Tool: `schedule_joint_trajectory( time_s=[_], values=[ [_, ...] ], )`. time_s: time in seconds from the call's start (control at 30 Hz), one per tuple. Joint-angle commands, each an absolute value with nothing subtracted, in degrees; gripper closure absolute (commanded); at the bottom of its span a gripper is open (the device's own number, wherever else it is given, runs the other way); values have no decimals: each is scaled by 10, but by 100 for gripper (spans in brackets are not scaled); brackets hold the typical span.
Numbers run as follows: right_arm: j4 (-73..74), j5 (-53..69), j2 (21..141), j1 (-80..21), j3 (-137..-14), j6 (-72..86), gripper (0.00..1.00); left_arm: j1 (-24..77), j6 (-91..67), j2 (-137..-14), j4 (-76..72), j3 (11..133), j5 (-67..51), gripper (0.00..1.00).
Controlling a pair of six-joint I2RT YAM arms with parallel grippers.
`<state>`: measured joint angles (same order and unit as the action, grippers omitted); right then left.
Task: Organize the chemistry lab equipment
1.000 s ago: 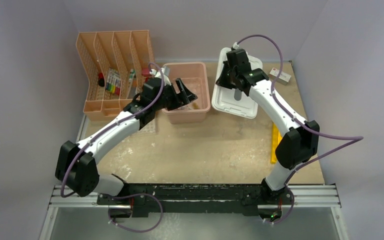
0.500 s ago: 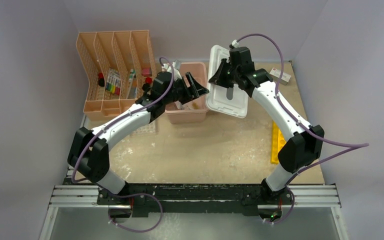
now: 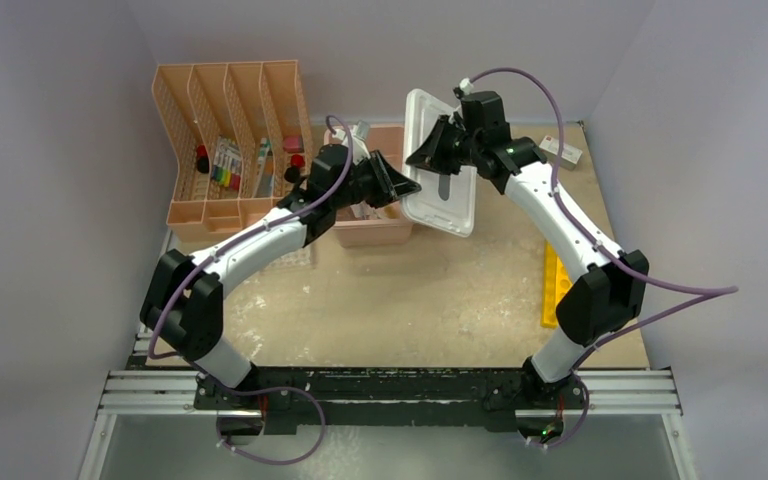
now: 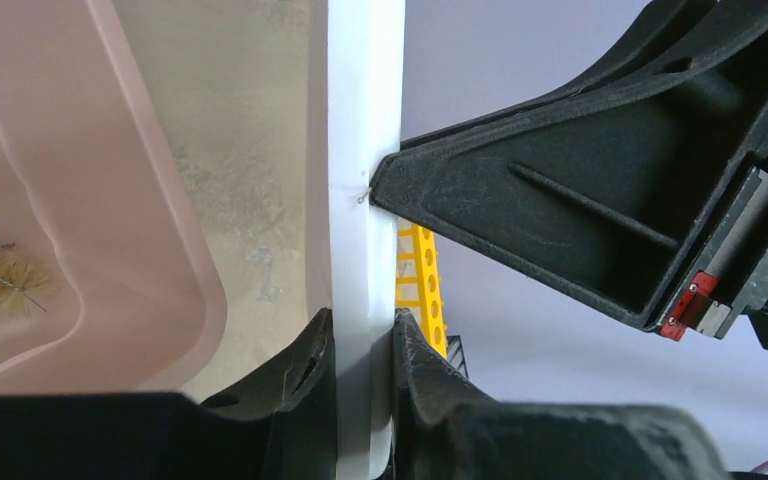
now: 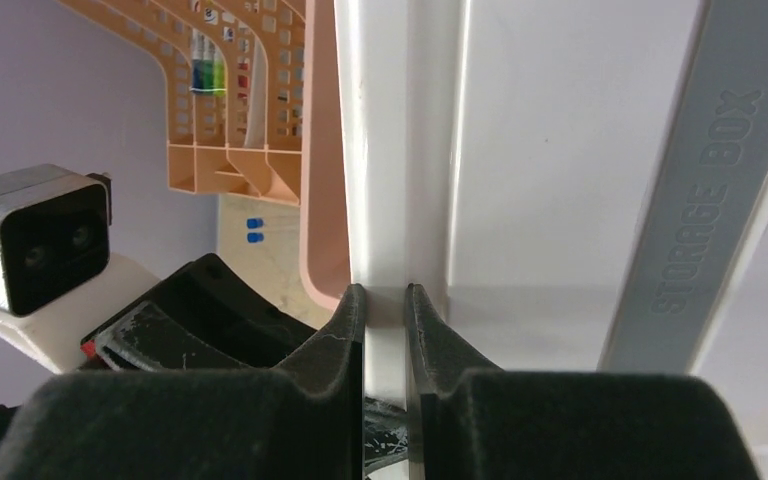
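Note:
The white lid (image 3: 457,210) hangs tilted over the right side of the pink bin (image 3: 365,235), with both grippers holding it. My left gripper (image 3: 407,190) is shut on its left rim, and the white rim (image 4: 365,200) runs straight up between the black fingers (image 4: 310,380). My right gripper (image 3: 428,152) is shut on the same rim (image 5: 385,250) farther back, beside the lid's grey "STORAGE BOX" strip (image 5: 700,200). A small brush (image 4: 0,275) lies in the bin (image 4: 80,200). The yellow holed rack (image 3: 550,285) lies flat at the right.
The peach slotted organizer (image 3: 230,140) stands at the back left with coloured items in its slots. A clear tube tray (image 3: 295,255) peeks out under the left arm. A small white box (image 3: 563,150) lies at the back right.
The right gripper has lifted the lid, tilted it and carried it left toward the bin. The left gripper has moved in and shut on the lid's left rim.

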<state>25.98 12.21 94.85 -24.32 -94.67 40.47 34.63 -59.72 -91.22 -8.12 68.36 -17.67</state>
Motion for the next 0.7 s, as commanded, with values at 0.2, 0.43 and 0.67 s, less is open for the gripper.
schedule_joint_trajectory(
  time_s=[0.2,0.43,0.67],
  values=[
    [209,168,905,-203,-935,395,57,332,-567,-889,-100,712,-192,100],
    [172,173,848,-164,-904,370,42,267,-574,-841,-99,689,-237,100],
    [193,95,846,-163,-872,358,40,195,-581,-791,-70,663,-264,100]
  ],
)
